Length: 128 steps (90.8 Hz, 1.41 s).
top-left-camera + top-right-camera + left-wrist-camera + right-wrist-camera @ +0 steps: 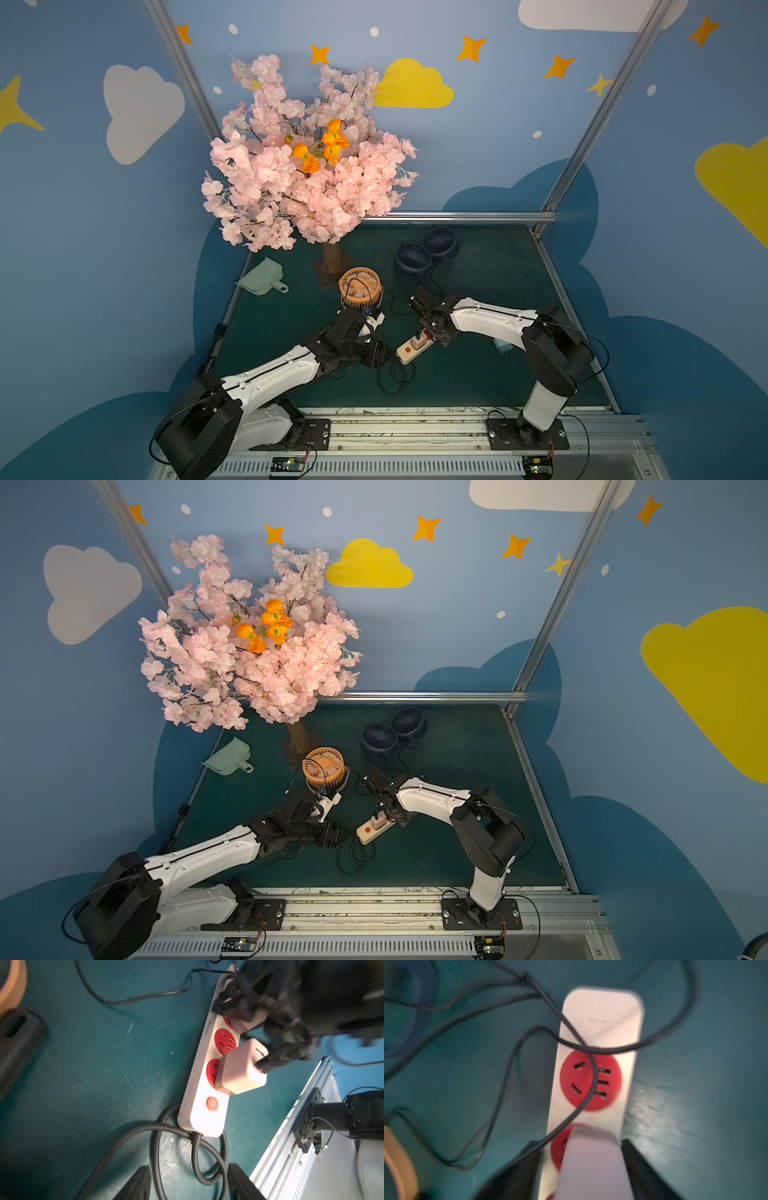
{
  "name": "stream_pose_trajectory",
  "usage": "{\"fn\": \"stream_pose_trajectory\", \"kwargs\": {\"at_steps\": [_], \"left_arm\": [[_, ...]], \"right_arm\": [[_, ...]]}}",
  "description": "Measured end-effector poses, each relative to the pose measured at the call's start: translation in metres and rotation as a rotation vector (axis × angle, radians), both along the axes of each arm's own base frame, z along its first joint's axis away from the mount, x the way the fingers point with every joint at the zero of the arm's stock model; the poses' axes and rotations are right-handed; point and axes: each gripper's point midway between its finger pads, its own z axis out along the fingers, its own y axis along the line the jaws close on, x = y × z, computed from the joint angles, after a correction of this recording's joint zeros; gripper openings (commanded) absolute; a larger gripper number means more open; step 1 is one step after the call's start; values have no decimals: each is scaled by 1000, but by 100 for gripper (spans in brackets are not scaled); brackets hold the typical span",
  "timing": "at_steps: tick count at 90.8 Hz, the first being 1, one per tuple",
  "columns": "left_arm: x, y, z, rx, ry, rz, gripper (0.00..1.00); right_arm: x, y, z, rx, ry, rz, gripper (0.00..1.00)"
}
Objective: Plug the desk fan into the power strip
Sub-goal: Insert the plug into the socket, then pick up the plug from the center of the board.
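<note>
Power strip — cream bar w/ round red sockets and a small orange button at the end where its thick black cord leaves and loops. It lies slantwise on the green bench, front-centre. A pinkish adapter sits in the socket next to the button; a pale plug stands two sockets further on. Right gripper straddles that plug, jaws spread, gap visible on one side — released. Right arm reaches in, wrist bent down. Left arm stretches low; left gripper hovers nr the button end, parted, empty.
</note>
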Motion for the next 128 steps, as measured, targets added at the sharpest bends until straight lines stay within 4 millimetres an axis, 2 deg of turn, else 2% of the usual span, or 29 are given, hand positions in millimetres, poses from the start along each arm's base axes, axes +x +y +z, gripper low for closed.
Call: {"fn": "stream_pose_trajectory", "kwargs": {"at_steps": [10, 17, 27, 39, 50, 65, 80, 90, 100, 112, 128], "left_arm": [[2, 1, 6, -6, -16, 14, 69], [3, 3, 9, -7, -29, 24, 72], [6, 6, 13, -3, -51, 40, 75], [8, 9, 16, 4, -71, 56, 77], [10, 10, 17, 13, -79, 64, 78], [15, 9, 23, 15, -100, 64, 78], [19, 6, 30, 5, -115, 60, 78], [19, 5, 31, 3, -118, 56, 78], [19, 4, 31, 0, -117, 49, 78], [19, 1, 33, -9, -117, 40, 78], [19, 1, 34, -12, -118, 39, 78]], "right_arm": [[-14, 13, 6, 64, 50, 103, 98], [-26, 10, 15, 81, 79, 153, 98], [-45, 0, 39, 109, 86, 215, 98], [-66, -24, 73, 127, 67, 260, 98], [-75, -48, 100, 135, 27, 279, 98], [-71, -86, 120, 54, -75, 348, 98], [-52, -127, 140, -27, -164, 400, 98], [-39, -157, 135, -63, -133, 376, 98], [-28, -175, 114, -75, -28, 374, 98], [-11, -187, 83, 3, 88, 366, 98], [22, -193, 59, 124, 137, 376, 98]]}}
